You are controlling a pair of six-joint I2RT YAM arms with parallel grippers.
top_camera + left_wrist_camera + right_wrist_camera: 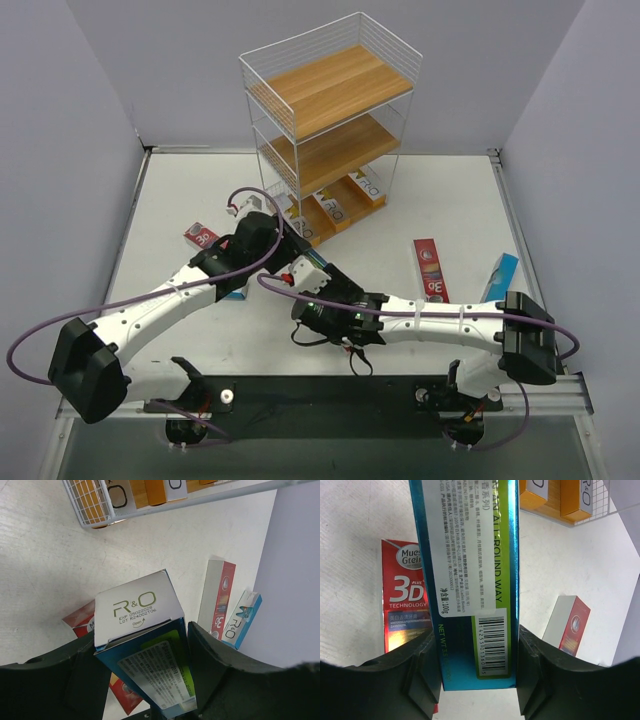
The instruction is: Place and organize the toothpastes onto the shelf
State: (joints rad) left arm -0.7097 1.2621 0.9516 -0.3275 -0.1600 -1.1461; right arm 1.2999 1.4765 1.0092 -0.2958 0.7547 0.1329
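Note:
My left gripper (142, 647) is shut on the near end of a blue-and-white R&O toothpaste carton (135, 610), whose white end flap faces the left wrist camera. My right gripper (479, 647) is shut on the barcode end of a blue carton (465, 555) with a green stripe. In the top view both grippers, left (272, 250) and right (322, 288), meet mid-table around a white-ended carton (305, 268). They both hold the same carton. The wire shelf (330, 90) stands behind, with orange-and-white cartons (345, 200) on its bottom board.
A red 3D carton (431, 268) and a teal carton (500, 278) lie at the right of the table. Another red carton (200, 237) lies left of my left arm. A blue carton (237, 295) shows under that arm. Grey walls surround the table.

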